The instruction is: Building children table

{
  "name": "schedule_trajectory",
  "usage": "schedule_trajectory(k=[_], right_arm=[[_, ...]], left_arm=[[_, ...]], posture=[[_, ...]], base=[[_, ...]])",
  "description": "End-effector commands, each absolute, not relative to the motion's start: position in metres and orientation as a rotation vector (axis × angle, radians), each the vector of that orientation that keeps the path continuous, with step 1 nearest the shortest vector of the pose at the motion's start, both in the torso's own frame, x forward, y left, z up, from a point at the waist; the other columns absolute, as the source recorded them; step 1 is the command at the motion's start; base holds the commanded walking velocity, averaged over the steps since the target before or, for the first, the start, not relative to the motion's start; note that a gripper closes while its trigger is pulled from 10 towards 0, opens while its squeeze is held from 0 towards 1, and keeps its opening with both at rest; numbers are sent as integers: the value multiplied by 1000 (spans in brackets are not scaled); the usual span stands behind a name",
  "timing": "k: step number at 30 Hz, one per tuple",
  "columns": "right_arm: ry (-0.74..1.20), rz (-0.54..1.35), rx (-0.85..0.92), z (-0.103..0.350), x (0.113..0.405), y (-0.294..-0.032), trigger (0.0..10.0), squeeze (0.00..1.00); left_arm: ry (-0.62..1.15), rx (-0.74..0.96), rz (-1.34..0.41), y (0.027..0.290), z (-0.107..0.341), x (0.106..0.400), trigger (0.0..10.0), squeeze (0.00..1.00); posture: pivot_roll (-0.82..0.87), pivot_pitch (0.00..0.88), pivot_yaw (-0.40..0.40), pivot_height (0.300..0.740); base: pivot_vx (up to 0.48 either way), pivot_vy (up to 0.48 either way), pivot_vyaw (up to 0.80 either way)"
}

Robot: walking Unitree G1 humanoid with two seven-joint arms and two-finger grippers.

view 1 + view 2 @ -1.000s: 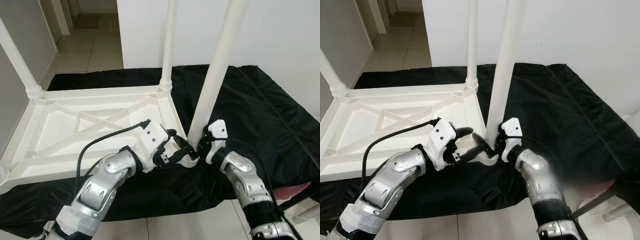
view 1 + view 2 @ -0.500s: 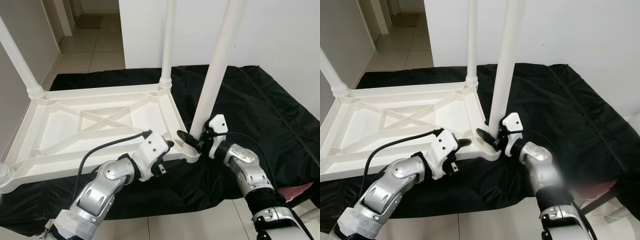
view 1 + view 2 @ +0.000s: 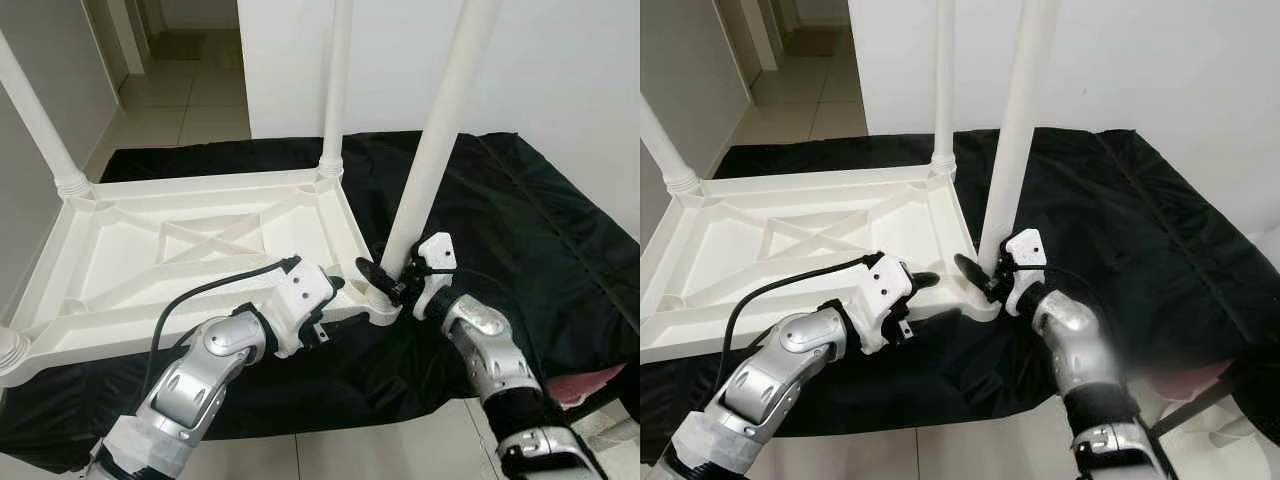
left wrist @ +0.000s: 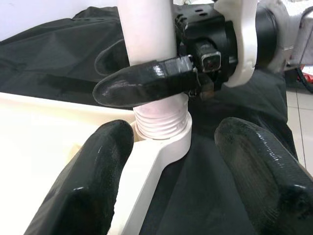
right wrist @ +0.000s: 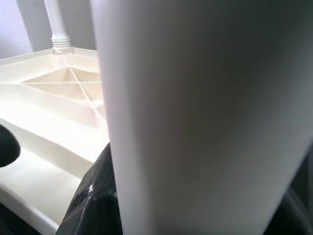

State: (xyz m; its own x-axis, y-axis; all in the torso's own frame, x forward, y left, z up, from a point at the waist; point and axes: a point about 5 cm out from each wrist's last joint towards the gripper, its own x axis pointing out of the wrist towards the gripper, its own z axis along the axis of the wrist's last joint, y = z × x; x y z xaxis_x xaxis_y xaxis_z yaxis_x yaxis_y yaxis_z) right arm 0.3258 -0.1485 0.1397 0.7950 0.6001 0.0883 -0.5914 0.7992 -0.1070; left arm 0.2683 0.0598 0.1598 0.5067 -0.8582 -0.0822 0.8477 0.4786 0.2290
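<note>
The white children's table (image 3: 180,250) lies upside down on a black cloth (image 3: 540,230). Its near-right leg (image 3: 430,170) stands in the corner socket (image 4: 161,132), where screw threads show. My right gripper (image 3: 385,280) is shut on that leg just above the socket, one black finger (image 4: 142,83) lying across its front. In the right wrist view the leg (image 5: 195,117) stands very close. My left gripper (image 3: 933,298) is open at the table's near rim beside that corner. Its two fingers (image 4: 83,191) straddle the rim and socket, and I cannot tell if they touch.
Other legs stand at the far-right corner (image 3: 335,90), the far-left corner (image 3: 35,120) and the near-left corner (image 3: 8,345). A white wall (image 3: 560,60) rises close behind the cloth. Tiled floor (image 3: 190,100) runs into a corridor at the far left. Something pink (image 3: 590,380) lies at the lower right.
My left gripper has drawn back from the corner socket, where it was close against the right gripper, to the rim beside it. The right gripper stays on the leg.
</note>
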Motion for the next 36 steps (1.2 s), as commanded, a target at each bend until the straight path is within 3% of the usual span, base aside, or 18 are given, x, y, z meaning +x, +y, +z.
schedule_trajectory(k=[1,9,17,21,30,32,36], right_arm=[[-65,591,-44,129,324,-152,10000,0],[-65,432,-26,127,322,-154,10000,0],[-67,275,-2,127,313,-139,10000,0],[-24,94,54,123,310,-131,10000,0],[-6,-28,86,123,303,-122,10000,0],[3,-53,127,124,297,-107,10000,0],[1,-71,121,125,297,-109,10000,0]], left_arm=[[-23,247,-1043,63,155,269,10000,0],[-23,243,-1037,63,156,270,10000,0],[-5,218,-963,71,150,273,10000,0],[6,204,-925,73,147,276,10000,0],[1,196,-904,74,148,280,10000,0],[0,175,-878,79,150,284,10000,0],[-1,175,-879,78,150,285,10000,0]], posture=[[-42,0,1,740],[-43,0,-2,740],[-50,0,-11,740],[-58,0,-7,740],[-54,0,-11,740],[-65,0,-4,740],[-66,0,-4,740]], base=[[0,0,0],[0,0,0],[0,0,0],[0,0,0],[0,0,0],[0,0,0],[0,0,0]])
